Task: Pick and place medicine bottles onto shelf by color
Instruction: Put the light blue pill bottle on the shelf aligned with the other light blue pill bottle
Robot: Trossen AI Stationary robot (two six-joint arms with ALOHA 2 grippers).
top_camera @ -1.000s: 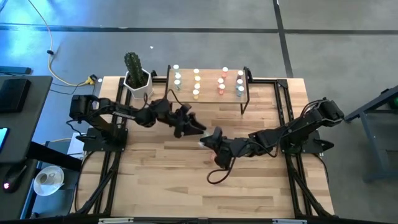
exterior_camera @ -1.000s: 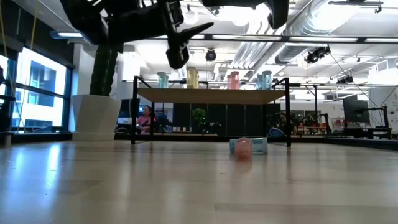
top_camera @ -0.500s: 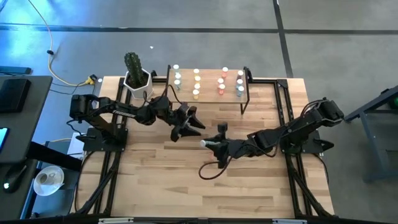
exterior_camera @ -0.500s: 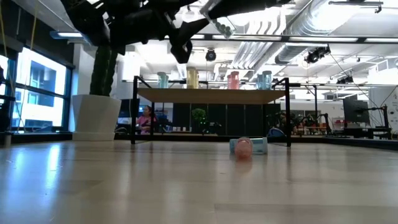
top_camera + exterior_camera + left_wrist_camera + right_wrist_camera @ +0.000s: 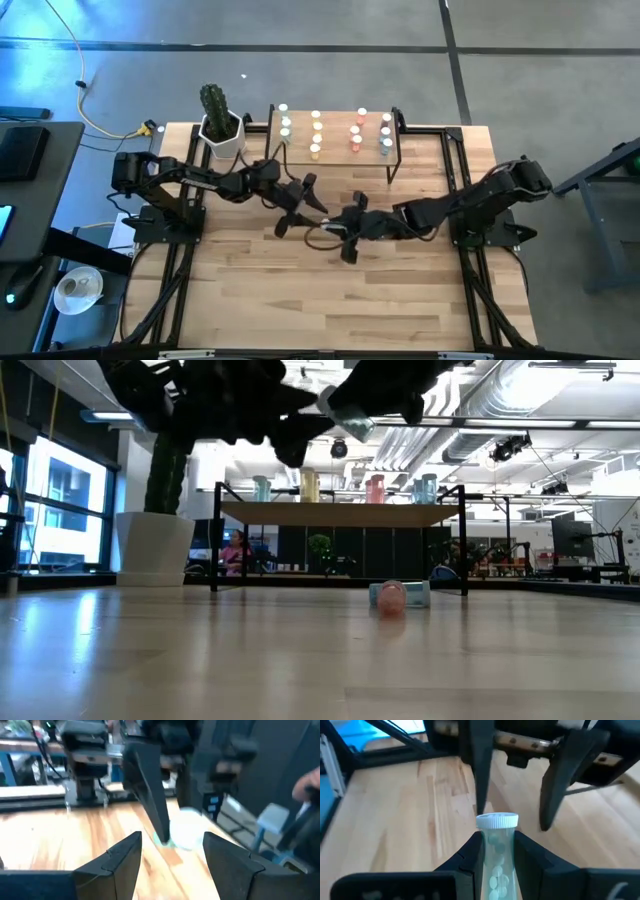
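Two grippers meet above the middle of the desk, just in front of the shelf (image 5: pixel 335 133). The right gripper (image 5: pixel 496 851) pinches a pale green bottle (image 5: pixel 495 855) with a white cap, white pills visible inside, a detail only the right wrist view gives. The left gripper (image 5: pixel 170 851) has its fingers spread wide on either side of that bottle's cap, seen end-on from the left wrist. From above, both tools are dark shapes and the held bottle is barely a speck. The low view alone shows two other bottles lying on the desk in front of the shelf, and four bottles (image 5: pixel 310 485) standing along the shelf's front edge.
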